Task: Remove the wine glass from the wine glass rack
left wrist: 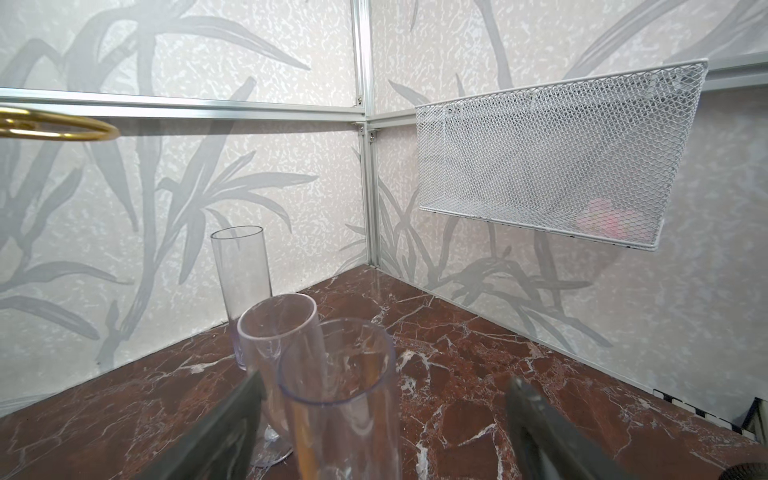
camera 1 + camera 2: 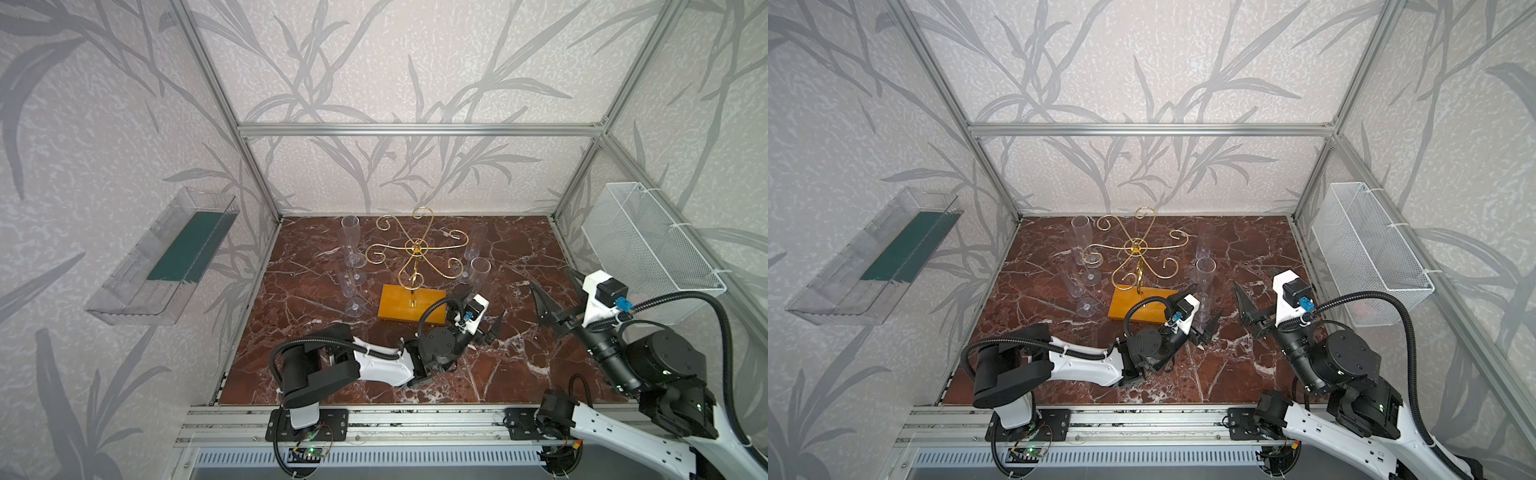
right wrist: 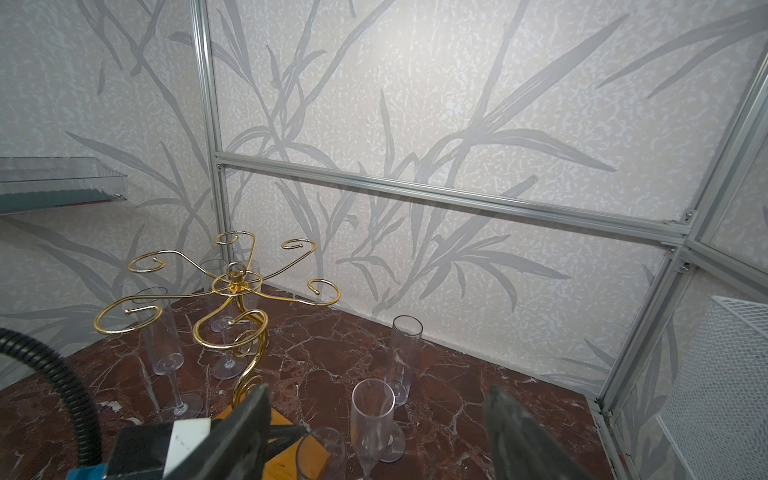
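The wine glass rack (image 2: 415,249) (image 2: 1136,245) (image 3: 235,286) is a gold wire stand on an orange wooden base (image 2: 411,307), and all its scroll arms are bare. A clear wine glass (image 1: 340,415) (image 3: 320,457) (image 2: 1203,291) stands upright on the marble just right of the base. My left gripper (image 1: 385,380) (image 2: 484,309) is open around it, jaws wide, the glass nearer one finger (image 1: 232,419). Off to the right my right gripper (image 2: 548,311) (image 3: 378,390) hangs open and empty above the table.
Several more clear glasses stand on the marble, left of the rack (image 2: 351,257) and right of it (image 2: 473,245) (image 3: 405,353). A white mesh basket (image 2: 652,245) hangs on the right wall and a clear plastic shelf (image 2: 166,257) on the left. Aluminium frame posts bound the table.
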Robot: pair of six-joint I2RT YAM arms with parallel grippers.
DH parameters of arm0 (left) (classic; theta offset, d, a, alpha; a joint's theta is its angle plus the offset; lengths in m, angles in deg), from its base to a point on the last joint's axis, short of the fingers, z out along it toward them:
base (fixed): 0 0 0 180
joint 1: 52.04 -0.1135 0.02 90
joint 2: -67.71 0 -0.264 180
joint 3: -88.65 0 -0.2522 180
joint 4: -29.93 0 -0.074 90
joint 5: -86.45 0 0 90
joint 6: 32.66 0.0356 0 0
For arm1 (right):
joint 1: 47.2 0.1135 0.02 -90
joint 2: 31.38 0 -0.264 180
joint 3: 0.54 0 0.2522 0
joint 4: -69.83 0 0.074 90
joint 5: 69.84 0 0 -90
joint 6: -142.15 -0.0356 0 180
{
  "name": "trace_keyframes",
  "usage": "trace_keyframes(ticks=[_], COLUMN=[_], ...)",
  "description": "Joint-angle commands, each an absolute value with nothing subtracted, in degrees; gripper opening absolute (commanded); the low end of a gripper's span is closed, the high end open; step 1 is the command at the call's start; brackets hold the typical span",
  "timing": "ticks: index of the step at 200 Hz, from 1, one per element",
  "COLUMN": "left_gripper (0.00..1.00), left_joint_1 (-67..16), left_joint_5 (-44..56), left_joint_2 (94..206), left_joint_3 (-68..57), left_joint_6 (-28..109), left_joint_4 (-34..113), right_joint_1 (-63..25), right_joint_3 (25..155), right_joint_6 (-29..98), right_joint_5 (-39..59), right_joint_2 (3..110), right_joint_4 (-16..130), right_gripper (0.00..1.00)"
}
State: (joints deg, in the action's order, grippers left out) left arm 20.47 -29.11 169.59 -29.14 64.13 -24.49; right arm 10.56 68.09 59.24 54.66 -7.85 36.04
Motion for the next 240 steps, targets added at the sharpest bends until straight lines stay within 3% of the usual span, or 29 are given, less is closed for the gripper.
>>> trace_keyframes(ticks=[1,102,191,240], left_gripper=[0.93,0.95,0.99,0.99], left_joint_1=[21.07,28.10,29.34,29.34], left_joint_5=[-30.16,-31.66,-22.11,-24.81], left_joint_2=[166.89,149.91,112.45,102.99], left_joint_3=[-31.30,-39.87,-42.08,-33.81], left_joint_6=[64.63,66.78,67.70,77.62], left_joint_4=[-25.69,-13.91,27.52,43.36], right_joint_1=[10.81,10.81,10.73,10.35], right_joint_3=[68.92,69.52,69.97,70.26], right_joint_6=[58.93,60.30,65.75,70.77], right_joint_5=[55.31,56.09,56.17,59.01], right_joint_2=[-8.14,-7.68,-2.67,1.04], right_joint_4=[35.95,36.27,41.44,47.42], right_gripper=[0.79,0.79,0.79,0.79])
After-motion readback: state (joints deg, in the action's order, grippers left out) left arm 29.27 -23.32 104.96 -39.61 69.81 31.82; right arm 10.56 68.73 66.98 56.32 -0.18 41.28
